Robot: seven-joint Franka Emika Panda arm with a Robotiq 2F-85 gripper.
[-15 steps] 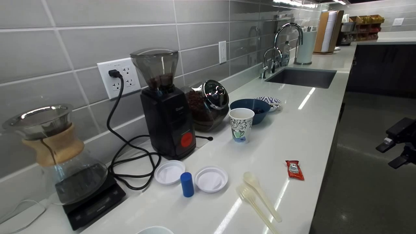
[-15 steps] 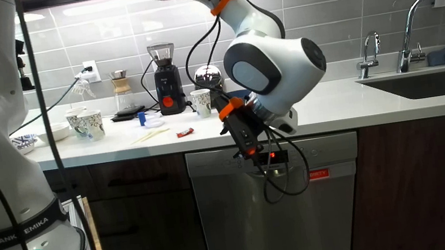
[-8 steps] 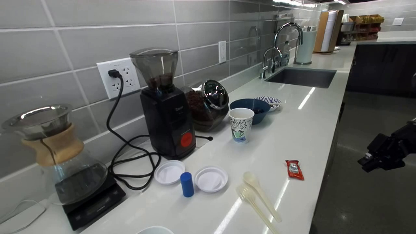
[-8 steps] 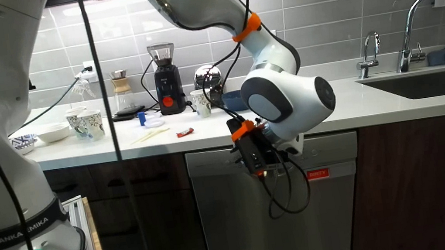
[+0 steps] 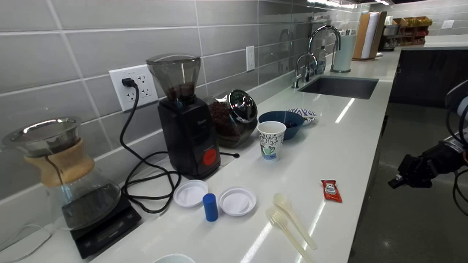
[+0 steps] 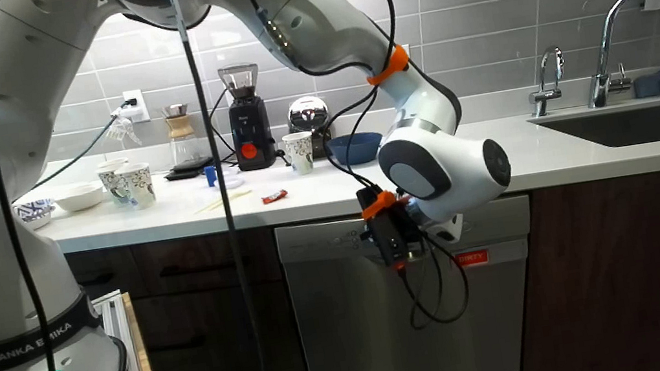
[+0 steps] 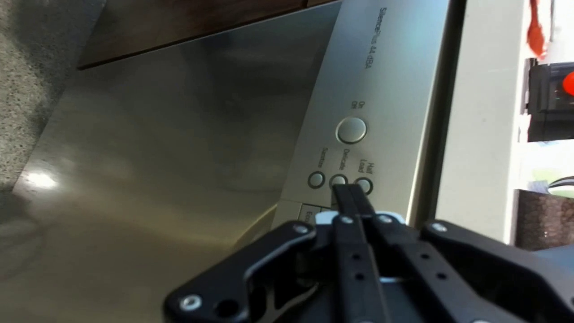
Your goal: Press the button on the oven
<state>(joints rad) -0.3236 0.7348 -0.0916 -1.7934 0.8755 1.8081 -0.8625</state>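
Counter [image 5: 340, 146]: roofs the dishwasher; the coffee grinder [image 5: 188, 135] sits near the outlet [image 5: 146, 87], likely for power; the name on it is too small to trust.
Arm [image 6: 317, 10]: bent down before the counter, presumably to bring the hand level with the controls; lettered FRANKA EMIKA low down.
Dishwasher [image 6: 421, 355]: apparently the task's "oven".
Control strip [image 7: 390, 89]: along the dishwasher's top, reading "SilencePlus 44 dBA"; the task's button should be here, though which one is not said.
Hand [image 7: 350, 190]: fingers [image 7: 343, 199] drawn together, nothing between them, probably to poke as one narrow tip; rolled, so the writing runs sideways in the wrist view. In an exterior view it stands apart from the counter's edge.
Red sign [image 6: 473, 258]: "DIRTY", probably warning about the load.
On/Off button [image 7: 351, 130]: biggest, set apart; a plausible target.
Small buttons [image 7: 338, 179]: Half Load, Delicate, seemingly Sanitize; the fingers overlap Delicate's edge in the wrist view, contact unclear.
"Eco" label [image 7: 308, 216]: partly hidden.
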